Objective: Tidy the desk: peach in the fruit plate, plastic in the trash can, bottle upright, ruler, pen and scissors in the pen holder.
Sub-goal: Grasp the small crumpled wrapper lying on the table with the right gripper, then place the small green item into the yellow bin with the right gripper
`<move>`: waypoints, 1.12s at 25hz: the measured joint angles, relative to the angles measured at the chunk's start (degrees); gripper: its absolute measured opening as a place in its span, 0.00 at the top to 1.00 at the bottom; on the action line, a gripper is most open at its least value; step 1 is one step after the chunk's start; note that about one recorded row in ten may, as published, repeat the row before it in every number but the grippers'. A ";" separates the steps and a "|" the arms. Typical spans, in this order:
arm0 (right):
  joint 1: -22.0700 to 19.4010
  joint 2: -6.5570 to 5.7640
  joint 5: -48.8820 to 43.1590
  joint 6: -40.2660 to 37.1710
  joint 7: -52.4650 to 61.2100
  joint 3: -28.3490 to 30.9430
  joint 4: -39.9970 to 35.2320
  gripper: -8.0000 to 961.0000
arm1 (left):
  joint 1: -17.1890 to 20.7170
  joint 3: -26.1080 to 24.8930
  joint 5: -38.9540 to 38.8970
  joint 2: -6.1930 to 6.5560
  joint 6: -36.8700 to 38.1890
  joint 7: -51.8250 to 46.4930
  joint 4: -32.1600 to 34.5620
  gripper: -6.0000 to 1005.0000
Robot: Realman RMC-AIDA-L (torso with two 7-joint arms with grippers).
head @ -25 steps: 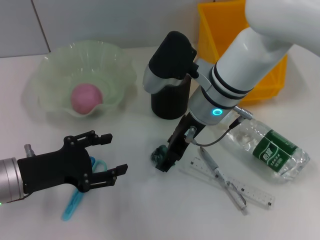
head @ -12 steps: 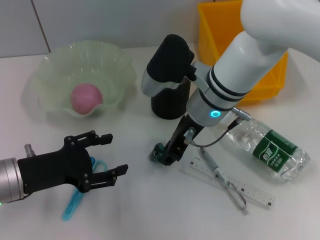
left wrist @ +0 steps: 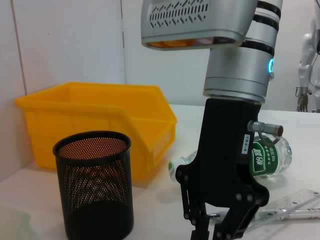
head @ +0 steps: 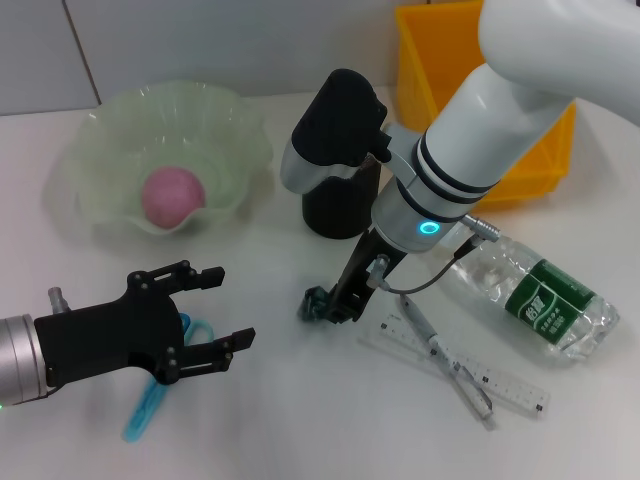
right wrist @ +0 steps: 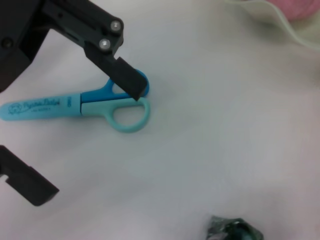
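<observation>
Pink matte peach [head: 173, 197] resting inside pale green scalloped fruit plate [head: 105, 130], at 10 o'clock on white desk [head: 300, 420]. Black mesh pen holder [head: 340, 208] upright near centre; bright yellow trash can [head: 430, 50] at 1 o'clock behind it. Clear bottle [head: 535, 295] with green label lying on its side at 3 o'clock. Transparent ruler [head: 500, 380] flat at 4 o'clock, silver pen [head: 440, 350] lying across it. Light blue scissors [right wrist: 90, 106] flat at 8 o'clock, blades covered. Small crumpled dark green plastic [head: 318, 304] just below centre.
</observation>
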 joint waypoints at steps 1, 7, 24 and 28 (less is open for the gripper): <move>0.00 0.00 0.03 0.00 0.00 0.01 0.00 0.73 | 0.00 0.00 0.00 0.00 0.01 0.00 0.00 0.21; -0.27 0.00 0.65 -0.40 0.01 0.42 -0.95 0.78 | -0.01 0.00 0.00 0.00 0.11 0.00 0.00 0.21; -5.46 -0.69 -2.95 -11.38 2.80 11.60 -21.33 0.80 | -0.01 0.00 0.00 0.00 0.24 -0.07 0.09 0.21; -7.05 -0.78 -4.14 -13.27 2.95 16.45 -26.04 0.80 | -0.02 0.00 0.00 0.00 0.28 -0.14 0.15 0.21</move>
